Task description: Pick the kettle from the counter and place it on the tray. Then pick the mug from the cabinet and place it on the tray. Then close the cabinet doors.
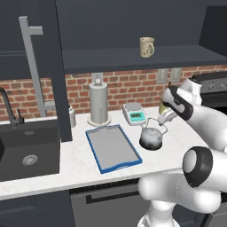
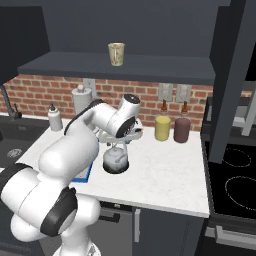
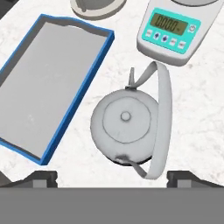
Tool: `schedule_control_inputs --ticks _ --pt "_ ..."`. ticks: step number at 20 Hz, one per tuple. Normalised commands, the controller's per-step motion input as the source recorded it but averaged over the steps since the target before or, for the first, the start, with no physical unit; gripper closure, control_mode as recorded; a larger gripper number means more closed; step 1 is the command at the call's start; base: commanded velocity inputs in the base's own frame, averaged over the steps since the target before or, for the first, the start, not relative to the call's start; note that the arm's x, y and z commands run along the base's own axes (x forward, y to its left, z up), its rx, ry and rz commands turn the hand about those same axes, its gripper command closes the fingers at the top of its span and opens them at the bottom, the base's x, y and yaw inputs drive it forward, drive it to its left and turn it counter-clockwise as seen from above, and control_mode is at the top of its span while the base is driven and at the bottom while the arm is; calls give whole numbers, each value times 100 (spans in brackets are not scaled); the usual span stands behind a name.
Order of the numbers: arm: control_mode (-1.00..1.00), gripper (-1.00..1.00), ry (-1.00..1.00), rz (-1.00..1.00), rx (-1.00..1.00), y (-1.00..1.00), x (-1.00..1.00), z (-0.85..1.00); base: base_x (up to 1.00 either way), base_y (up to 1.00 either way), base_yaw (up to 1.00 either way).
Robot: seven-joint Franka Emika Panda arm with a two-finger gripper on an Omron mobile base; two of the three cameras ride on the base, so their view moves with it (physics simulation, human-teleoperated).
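**Gripper above the kettle, fingers apart, nothing held**

In the left base view, the sink [image 1: 26,148] sits dark at the far left, set into the counter [image 1: 80,164]. An open cabinet door [image 1: 46,66] with its bar handle hangs over the sink's right edge. Next comes the tray [image 1: 113,148], lying flat on the counter with its blue rim showing all round and its grey surface bare. Behind it stands a paper-towel roll [image 1: 99,104], and to the right of that a small white scale [image 1: 135,114].

The kettle [image 1: 152,138] rests on the counter just right of the tray and in front of the scale, apart from both. In the hand view its handle arches over to one side of the lid knob. The gripper [image 1: 162,121] hangs directly above it; the two fingertips [image 3: 43,178] show wide apart at the bottom of the hand view, on either side of the kettle and not touching it.

Up on the cabinet [image 1: 133,55] shelf stands the mug [image 1: 146,46], above and behind the kettle.
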Motion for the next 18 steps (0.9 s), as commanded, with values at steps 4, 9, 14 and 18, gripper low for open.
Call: schedule_control_inputs --ticks 4,9,14,18 --pt "-100 -100 3 2 1 0 17 -37 0 0 0" --pt "-100 -100 3 3 3 0 12 -34 0 0 0" --pt "-100 -100 0 2 4 0 7 -24 0 0 0" --pt "-100 -100 0 0 3 -4 0 -13 0 0 0"
